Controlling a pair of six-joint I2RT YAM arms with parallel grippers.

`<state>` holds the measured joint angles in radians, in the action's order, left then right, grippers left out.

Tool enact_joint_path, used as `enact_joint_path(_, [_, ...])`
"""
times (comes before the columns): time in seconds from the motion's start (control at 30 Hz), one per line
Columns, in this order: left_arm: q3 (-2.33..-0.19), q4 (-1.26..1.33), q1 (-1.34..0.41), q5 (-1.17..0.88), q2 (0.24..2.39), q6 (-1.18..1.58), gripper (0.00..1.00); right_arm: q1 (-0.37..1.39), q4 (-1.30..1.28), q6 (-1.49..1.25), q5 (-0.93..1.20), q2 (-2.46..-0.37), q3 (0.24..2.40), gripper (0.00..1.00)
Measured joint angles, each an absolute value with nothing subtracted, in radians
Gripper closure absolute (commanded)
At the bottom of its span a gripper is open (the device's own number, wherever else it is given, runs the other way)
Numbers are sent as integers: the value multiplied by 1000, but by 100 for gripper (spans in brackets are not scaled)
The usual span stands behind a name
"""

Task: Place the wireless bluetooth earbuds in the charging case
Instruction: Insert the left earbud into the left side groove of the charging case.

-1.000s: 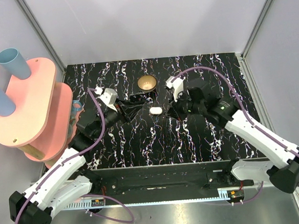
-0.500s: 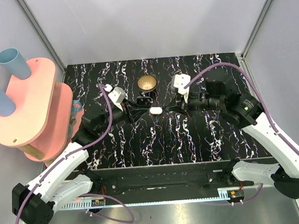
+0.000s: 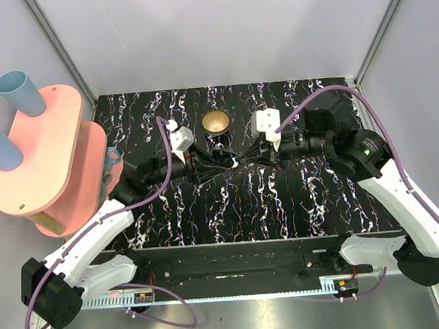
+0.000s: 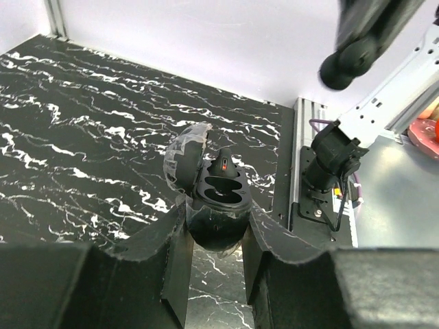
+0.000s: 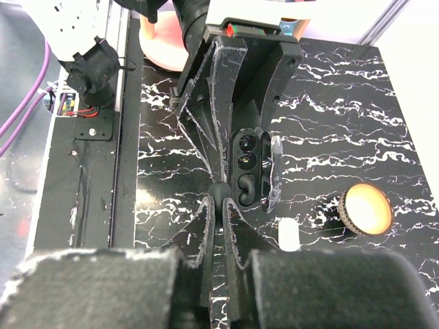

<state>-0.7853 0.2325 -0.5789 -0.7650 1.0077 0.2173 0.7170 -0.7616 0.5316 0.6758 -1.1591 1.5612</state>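
The two arms rose from the front edge of the desk and met at its middle. There the left tool was clamped on the charging case, a black egg-shaped pod. Its translucent lid was tipped back and its wells faced the right tool. That tool's fingers were pressed together on a small dark rounded piece, by its look an earbud, just short of the case's rim.

The step appeared to be insertion. The next move would call for lining the bud up with a well, then a short straight push. Which well was free could not be told.

A small white oblong piece lay on the desk just beside the tools, and the brass bowl stood beyond them. The walls and the pink shelf stood well apart, leaving ample room.
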Motion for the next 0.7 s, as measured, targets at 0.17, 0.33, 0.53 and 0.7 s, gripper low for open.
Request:
enact_joint_path(0.17, [-805,239,-579,-822,1015,216,98,717,-783,536,676,-1179,1564,100])
enact_joint_path(0.33, [-805,243,-579,-855,1019,218,98,717,-788,535,676,-1196,1569,100])
enact_joint_path(0.53, [-805,260,-579,-884,1040,221,98,717,-793,535,685,-1203,1576,100])
enact_joint_path(0.7, [-808,265,-579,-909,1059,233,98,717,-790,535,711,-1230,1590,100])
